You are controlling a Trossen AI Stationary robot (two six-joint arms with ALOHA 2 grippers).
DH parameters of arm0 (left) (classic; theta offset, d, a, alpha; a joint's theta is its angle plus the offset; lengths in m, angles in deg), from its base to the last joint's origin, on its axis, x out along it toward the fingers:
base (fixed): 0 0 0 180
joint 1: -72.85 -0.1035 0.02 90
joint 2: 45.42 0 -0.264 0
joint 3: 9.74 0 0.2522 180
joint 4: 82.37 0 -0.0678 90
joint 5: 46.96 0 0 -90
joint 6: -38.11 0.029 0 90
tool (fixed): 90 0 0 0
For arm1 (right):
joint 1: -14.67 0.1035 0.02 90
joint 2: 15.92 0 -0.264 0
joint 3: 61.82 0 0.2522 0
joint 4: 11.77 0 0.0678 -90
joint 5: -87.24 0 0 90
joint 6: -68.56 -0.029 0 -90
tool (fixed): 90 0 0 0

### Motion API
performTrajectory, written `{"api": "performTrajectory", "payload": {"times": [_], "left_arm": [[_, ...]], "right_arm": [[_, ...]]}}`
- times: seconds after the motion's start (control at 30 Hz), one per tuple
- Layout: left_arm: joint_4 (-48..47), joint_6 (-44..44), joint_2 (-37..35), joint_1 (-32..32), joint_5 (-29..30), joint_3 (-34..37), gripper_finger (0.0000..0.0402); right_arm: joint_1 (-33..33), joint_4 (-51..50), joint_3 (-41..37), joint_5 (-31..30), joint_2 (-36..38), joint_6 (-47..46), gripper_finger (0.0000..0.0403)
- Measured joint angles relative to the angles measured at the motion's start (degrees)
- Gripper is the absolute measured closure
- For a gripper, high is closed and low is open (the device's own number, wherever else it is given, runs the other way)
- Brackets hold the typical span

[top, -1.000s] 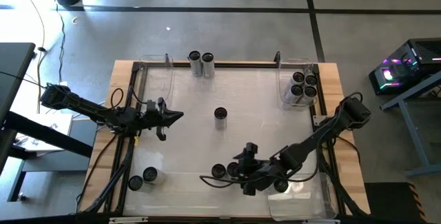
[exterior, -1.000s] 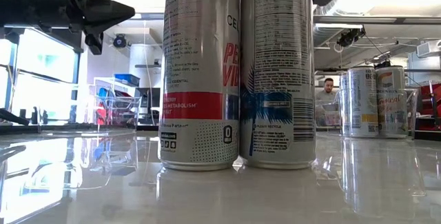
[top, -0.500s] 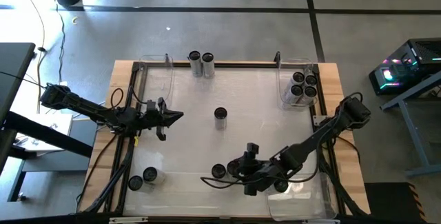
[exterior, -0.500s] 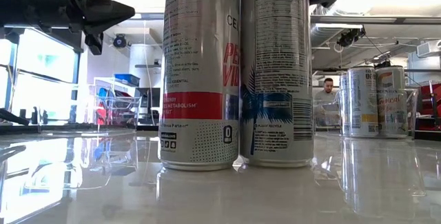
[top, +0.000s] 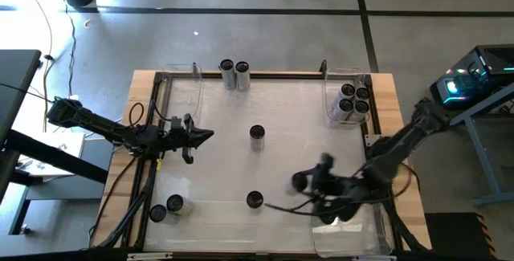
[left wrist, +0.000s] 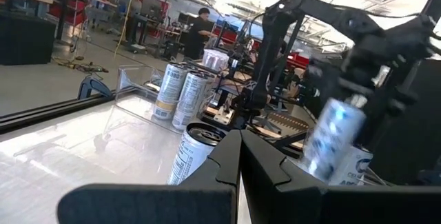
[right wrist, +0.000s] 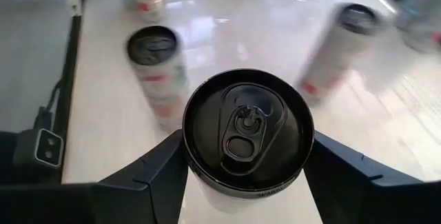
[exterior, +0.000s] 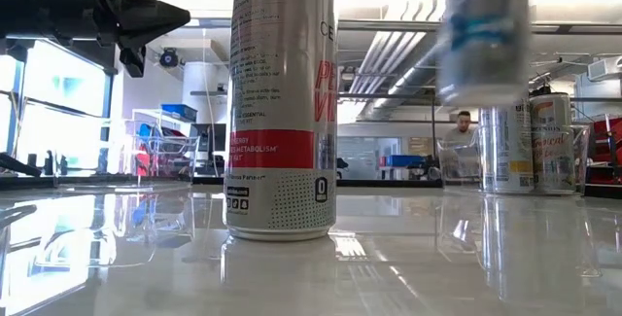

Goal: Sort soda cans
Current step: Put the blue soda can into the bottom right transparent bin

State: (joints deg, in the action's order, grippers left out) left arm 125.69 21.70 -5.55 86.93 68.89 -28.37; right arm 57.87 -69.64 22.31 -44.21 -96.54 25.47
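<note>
Right gripper (right wrist: 244,158) clamps can (right wrist: 246,136), lifted off table (top: 297,108), right of lone can (top: 254,201) at near edge. Left gripper (top: 207,136), fingers closed, empty, hangs left of centre can (top: 257,135).

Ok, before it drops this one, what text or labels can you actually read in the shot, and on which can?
"METABOLISM": on the red band of the near can standing on the table in the low view.
"CE" and "PE / VI": cut-off letters on that can's side.
Fine print on that can: too small to read.
Lifted can in the right gripper: blurred, unreadable.
Cans in the far bin: print unreadable.
</note>
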Motion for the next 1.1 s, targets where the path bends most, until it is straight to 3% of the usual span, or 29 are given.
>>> {"api": "performTrajectory", "payload": {"times": [0.27, 0.47, 0.67, 0.87, 1.1], "left_arm": [[0.0, 0.0, 0.0, 0.0, 0.0, 0.0, 0.0401], [0.0, 0.1, 0.0, 0.0, 0.0, 0.0, 0.0401], [0.0, 0.0, 0.0, 0.0, 0.0, 0.0, 0.0401], [-0.2, 0.0, 0.0, 0.0, 0.0, 0.0, 0.0401], [-0.1, 0.0, 0.0, 0.0, 0.0, 0.0, 0.0401]], "right_arm": [[9.2, -33.7, 0.1, 1.7, 8.7, -31.3, 0.0170], [14.2, -44.6, 2.4, 7.4, 10.7, -41.3, 0.0170], [17.9, -45.6, 13.1, 9.8, 8.5, -41.4, 0.0170], [22.8, -42.6, 21.1, 12.5, 0.3, -44.1, 0.0170], [29.2, -38.6, 23.4, 4.1, -12.3, -54.7, 0.0170]]}}
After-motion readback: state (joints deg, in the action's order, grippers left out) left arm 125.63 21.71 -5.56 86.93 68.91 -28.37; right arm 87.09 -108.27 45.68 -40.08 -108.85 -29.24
